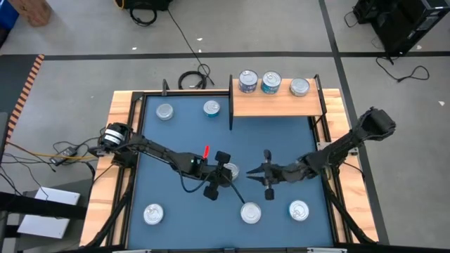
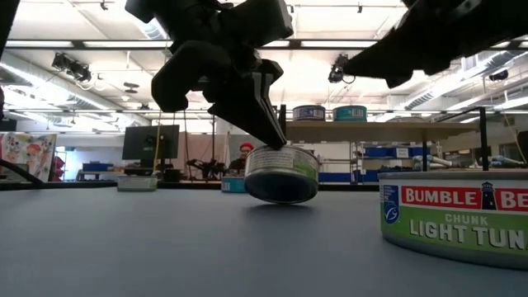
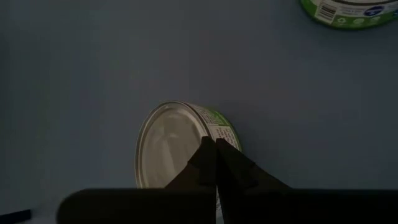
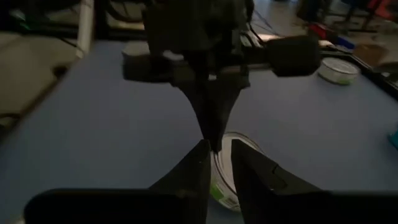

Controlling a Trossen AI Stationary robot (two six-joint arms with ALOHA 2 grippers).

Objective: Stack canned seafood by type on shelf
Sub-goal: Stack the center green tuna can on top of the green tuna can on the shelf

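Mid-mat, tilted tin (image 2: 282,174) pinched at its rim by left gripper (image 1: 226,171), fingers pressed together on it; just right of it, right gripper (image 1: 254,171) slightly spread, facing in; shelf (image 1: 275,104) at far edge, right of centre.

We see two dark, slim jointed arms, the left arm (image 1: 158,152) bearing a red tab and a looping black cable, both ending in tapered black fingers.

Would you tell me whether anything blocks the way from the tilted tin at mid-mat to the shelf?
Nothing visible does: bare blue mat lies between the tin pinched by the left claw and the shelf.
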